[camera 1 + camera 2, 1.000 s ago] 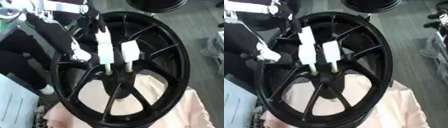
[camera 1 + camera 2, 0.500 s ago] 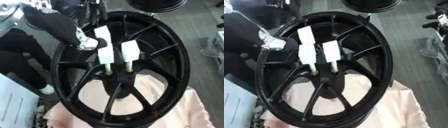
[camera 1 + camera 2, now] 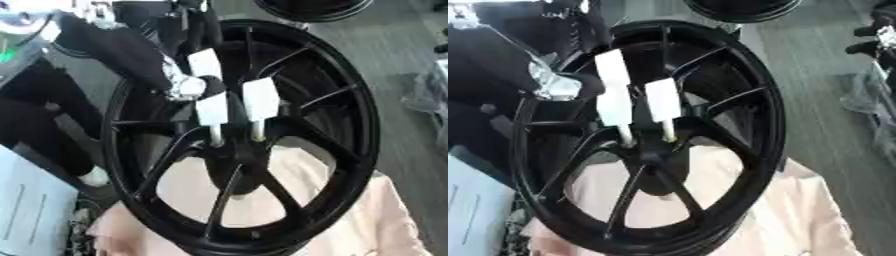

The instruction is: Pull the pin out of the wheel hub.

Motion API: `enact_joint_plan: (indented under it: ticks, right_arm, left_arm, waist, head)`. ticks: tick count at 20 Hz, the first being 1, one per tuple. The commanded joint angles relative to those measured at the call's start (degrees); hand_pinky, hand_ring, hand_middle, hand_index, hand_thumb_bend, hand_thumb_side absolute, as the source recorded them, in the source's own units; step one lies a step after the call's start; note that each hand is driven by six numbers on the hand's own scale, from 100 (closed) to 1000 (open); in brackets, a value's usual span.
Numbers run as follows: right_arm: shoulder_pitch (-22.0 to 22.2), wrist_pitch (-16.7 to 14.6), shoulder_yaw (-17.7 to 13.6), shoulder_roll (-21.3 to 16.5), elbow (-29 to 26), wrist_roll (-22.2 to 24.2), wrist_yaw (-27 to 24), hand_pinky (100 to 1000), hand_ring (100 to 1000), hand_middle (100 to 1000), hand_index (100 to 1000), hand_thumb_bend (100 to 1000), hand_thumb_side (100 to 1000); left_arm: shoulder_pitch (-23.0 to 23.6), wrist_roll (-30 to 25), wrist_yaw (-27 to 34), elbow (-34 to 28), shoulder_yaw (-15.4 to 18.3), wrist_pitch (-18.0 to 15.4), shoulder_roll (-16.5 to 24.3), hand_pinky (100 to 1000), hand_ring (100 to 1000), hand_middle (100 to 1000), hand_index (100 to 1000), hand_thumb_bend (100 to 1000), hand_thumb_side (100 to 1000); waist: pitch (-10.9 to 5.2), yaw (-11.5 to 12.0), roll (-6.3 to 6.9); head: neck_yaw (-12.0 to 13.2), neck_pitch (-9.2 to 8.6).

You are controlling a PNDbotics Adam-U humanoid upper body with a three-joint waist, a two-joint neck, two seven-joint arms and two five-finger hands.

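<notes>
Where the left eye view takes in the black wheel hub [image 3: 254,145], the hub lies tilted on a pale pink cloth [image 3: 350,220]. At the hub's centre stand 2 pins with white rectangular heads: left pin [image 3: 213,116] and right pin [image 3: 260,106]; both shafts enter the centre boss. A third white tab [image 3: 205,64] sits above the left pin. The left hand [image 3: 179,82] reaches across the hub's upper-left rim, just beside the left pin; contact and finger posture cannot be determined.

Seen from the right eye view, the same 2 pins remain seated in the hub, and a second black wheel [image 3: 741,7] lies beyond the hub's far rim.
</notes>
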Motion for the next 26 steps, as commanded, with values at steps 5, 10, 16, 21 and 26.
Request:
enact_joint_plan:
  ticks: [5,10,16,21,26]
  right_arm:
    - [-0.7,0.2,-0.1,-2.0,-0.3,0.1,0.4,935,653,706,893,100,653]
    - [-0.8,0.2,0.0,-2.0,-0.3,0.2,0.5,935,653,706,893,100,655]
    - [-0.8,0.2,0.1,-1.9,-0.2,0.3,0.5,936,654,707,894,100,658]
    - [-0.8,0.2,0.1,-1.9,-0.2,0.4,0.6,936,654,707,894,100,659]
    - [-0.8,0.1,0.1,-2.0,-0.1,0.4,0.6,937,655,708,895,100,661]
  left_arm:
    - [-0.1,-7.1,0.9,-0.5,0.3,7.8,0.7,650,572,625,780,352,498]
    - [0.6,-6.2,1.4,-0.8,0.0,9.3,1.0,651,619,647,788,350,506]
    - [1.5,-6.4,2.0,-0.6,-0.5,10.0,0.8,634,659,676,797,341,523]
    - [2.1,-6.5,2.1,-0.6,-0.4,10.2,0.7,620,652,674,796,335,533]
    - [2.6,-6.9,2.0,-0.5,-0.6,10.3,0.4,607,631,668,791,333,540]
  waist:
    - [-0.8,0.0,-0.23]
    - [-0.77,0.0,-0.16]
    - [-0.73,0.0,-0.17]
    - [-0.67,-0.1,-0.19]
    - [-0.62,-0.2,-0.23]
  head:
    - [0.4,0.46]
    - [0.5,0.59]
    - [0.6,0.58]
    - [0.7,0.6]
    - [0.7,0.64]
